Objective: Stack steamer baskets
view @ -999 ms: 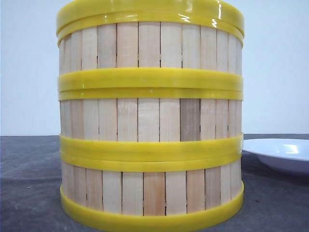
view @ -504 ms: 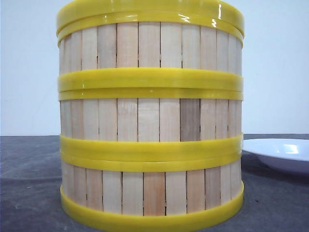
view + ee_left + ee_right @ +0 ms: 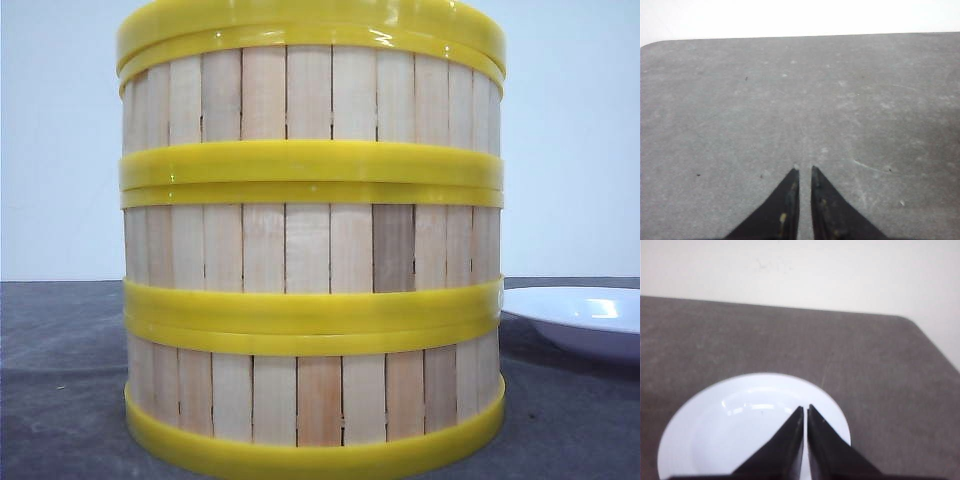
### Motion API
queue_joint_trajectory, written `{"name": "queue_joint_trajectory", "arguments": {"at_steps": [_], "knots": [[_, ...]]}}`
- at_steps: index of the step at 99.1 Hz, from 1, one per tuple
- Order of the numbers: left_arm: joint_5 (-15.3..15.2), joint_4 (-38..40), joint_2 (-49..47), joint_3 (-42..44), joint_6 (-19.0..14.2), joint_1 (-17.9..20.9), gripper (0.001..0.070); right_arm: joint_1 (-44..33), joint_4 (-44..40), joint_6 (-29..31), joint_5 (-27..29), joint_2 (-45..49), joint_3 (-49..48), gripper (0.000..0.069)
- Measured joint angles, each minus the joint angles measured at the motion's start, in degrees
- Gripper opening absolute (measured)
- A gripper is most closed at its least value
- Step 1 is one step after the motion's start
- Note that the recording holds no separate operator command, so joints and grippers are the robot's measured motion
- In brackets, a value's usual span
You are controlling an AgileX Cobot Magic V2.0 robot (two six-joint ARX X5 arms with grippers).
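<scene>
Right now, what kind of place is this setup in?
Probably a robot test bench rather than a kitchen: a bare grey table against a plain white wall, holding only a stack of wooden-slat, yellow-rimmed steamer baskets and an empty white plate.

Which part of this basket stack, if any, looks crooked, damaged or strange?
Nothing stands out. The three steamer baskets sit squarely stacked, with rims lined up. One slat in the middle tier is darker, apparently natural wood colour. The white plate beside the stack looks intact.
</scene>
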Motion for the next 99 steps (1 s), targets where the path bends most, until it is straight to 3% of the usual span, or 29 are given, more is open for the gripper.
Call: {"name": "queue_joint_trajectory", "arguments": {"at_steps": [38,99], "knots": [[0.0,0.0,0.0,0.0,0.0,0.0,0.0015,-0.09,5.99,2.71,1.44,-4.55,-10.38,0.0006],[0.0,0.02,0.0,0.0,0.0,0.0,0.0015,-0.81,6.03,2.73,1.44,-5.95,-11.85,0.0005]]}}
